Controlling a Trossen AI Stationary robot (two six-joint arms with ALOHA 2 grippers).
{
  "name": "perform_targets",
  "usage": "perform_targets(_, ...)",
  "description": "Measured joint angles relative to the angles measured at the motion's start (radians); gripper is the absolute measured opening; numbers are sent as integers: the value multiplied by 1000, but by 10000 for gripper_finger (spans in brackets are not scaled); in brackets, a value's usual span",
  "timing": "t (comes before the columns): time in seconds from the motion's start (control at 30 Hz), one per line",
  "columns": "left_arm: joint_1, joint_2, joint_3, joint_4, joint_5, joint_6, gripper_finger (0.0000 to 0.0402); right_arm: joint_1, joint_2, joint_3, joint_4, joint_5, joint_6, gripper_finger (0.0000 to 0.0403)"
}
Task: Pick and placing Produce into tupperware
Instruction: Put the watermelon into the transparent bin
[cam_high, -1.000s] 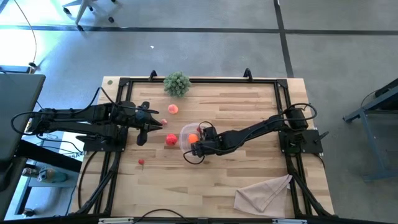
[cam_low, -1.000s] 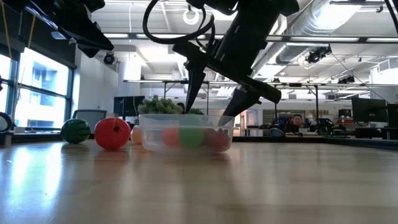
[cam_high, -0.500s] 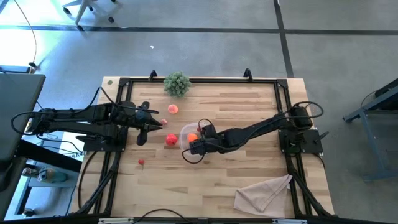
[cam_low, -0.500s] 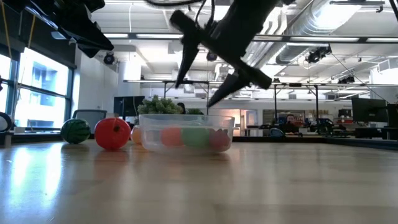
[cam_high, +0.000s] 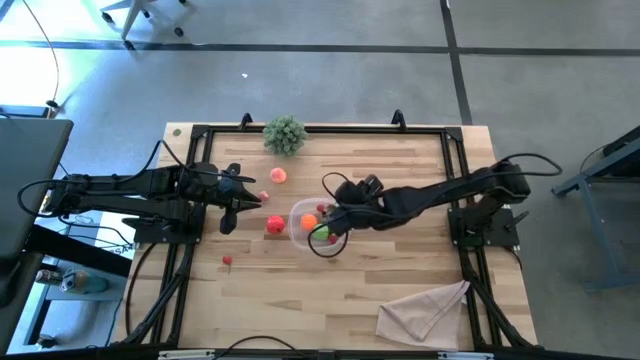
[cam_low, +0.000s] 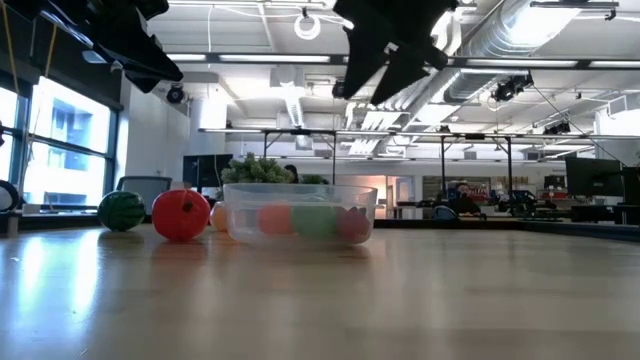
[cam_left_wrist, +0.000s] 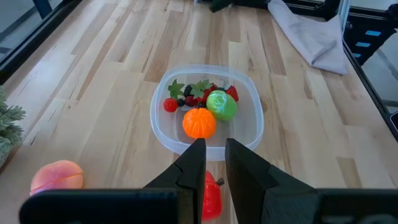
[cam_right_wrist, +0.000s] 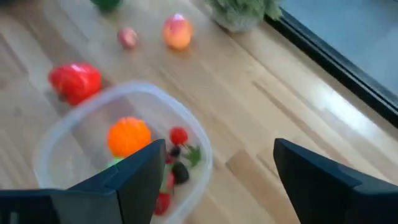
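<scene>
Right gripper (cam_high: 335, 222) hangs above the tupperware (cam_high: 300, 232) with its fingers (cam_right_wrist: 140, 171) spread wide and nothing between them, while the container sits mid-table holding an orange ball (cam_left_wrist: 199, 123), a green ball (cam_left_wrist: 222, 104) and small red berries (cam_left_wrist: 170, 104). Left gripper (cam_left_wrist: 211, 163) waits just beside the tub, fingers pinched nearly together and empty, a red pepper (cam_left_wrist: 210, 193) right below them. A peach (cam_high: 278, 176), a small pink fruit (cam_high: 263, 196), a stray berry (cam_high: 227, 261) and the plant sprig (cam_high: 285, 133) lie around; a beige cloth (cam_high: 425, 310) sits well apart.

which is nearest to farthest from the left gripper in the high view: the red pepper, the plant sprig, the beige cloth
Measured from the left gripper, at the table's left side:
1. Red pepper, just below it, beside the tupperware.
2. Plant sprig, up at the table's far edge.
3. Beige cloth, far across at the lower right corner.
</scene>
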Motion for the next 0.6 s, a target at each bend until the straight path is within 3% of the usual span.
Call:
perform_targets(0.4, 0, 0, 0, 1, 0, 0, 51, -12, 28, -1, 14, -33, -27, 286)
perform_targets(0.6, 0, 0, 0, 0, 0, 0, 51, -83, 28, -1, 26, -83, -138, 254)
